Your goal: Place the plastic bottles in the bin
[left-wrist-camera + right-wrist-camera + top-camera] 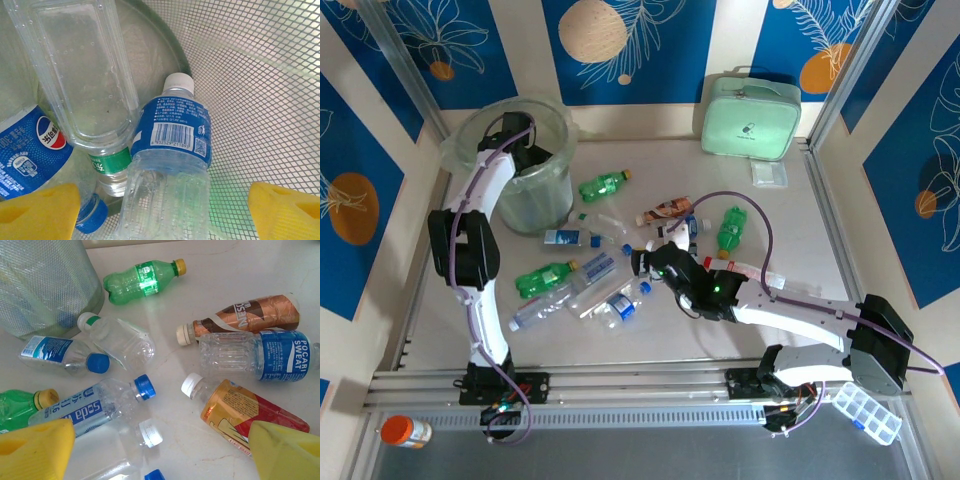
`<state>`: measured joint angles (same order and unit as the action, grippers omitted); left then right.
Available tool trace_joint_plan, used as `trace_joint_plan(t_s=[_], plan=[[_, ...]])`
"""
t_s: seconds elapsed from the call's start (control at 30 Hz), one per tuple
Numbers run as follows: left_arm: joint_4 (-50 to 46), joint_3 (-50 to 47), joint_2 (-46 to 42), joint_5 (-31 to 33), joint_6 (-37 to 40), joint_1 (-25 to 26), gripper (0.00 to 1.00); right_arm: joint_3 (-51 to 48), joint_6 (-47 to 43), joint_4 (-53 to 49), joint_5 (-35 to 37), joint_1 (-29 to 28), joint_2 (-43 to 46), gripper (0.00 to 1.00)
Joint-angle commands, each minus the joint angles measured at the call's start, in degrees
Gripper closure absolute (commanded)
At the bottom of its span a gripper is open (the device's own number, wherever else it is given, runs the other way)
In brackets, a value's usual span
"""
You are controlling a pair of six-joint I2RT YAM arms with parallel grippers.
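My left gripper is down inside the bin and open, its yellow fingers wide apart. Between them, touching neither, lies a clear blue-labelled bottle on the bin's mesh wall, beside a big clear bottle and a Pepsi-labelled one. My right gripper hangs open over the loose plastic bottles on the table. Under it are a soda-labelled bottle and an orange-red labelled one. Farther off lie a Pocari Sweat bottle, a brown one and a green one.
A mint-green zippered case stands at the back right. An orange-capped jar and a clear compartment box sit at the near edge. More green bottles lie among the scatter at mid-table.
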<state>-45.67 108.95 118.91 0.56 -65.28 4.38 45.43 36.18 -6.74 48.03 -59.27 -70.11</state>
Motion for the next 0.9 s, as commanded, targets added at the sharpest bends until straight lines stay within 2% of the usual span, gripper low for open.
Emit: trace_joint_plan(t_s=[0.0, 0.37, 0.57, 0.73, 0.87], plan=[[-1.79, 2.15, -2.94, -0.60, 2.54, -0.52, 0.14, 0.39, -0.93, 1.91, 0.74, -0.38, 0.56, 0.10], [-4.47, 5.34, -13.18, -2.86, 12.22, -0.25, 0.18, -0.83, -2.17, 2.71, 0.66, -0.28, 3.22, 0.09], [-1.10, -3.73, -23.79, -3.62, 13.28, 0.70, 0.20, -1.96, -3.37, 3.70, -1.41, -0.11, 5.43, 0.10], [-0.58, -11.16, -34.47, 0.88, 15.71, 5.00, 0.20, -3.69, -4.46, 6.07, -3.72, 0.02, 7.45, 0.10], [-0.26, -19.17, -44.58, 7.89, 17.07, 12.95, 0.20, -5.82, -7.71, 9.56, -7.95, 0.04, 9.96, 0.10]])
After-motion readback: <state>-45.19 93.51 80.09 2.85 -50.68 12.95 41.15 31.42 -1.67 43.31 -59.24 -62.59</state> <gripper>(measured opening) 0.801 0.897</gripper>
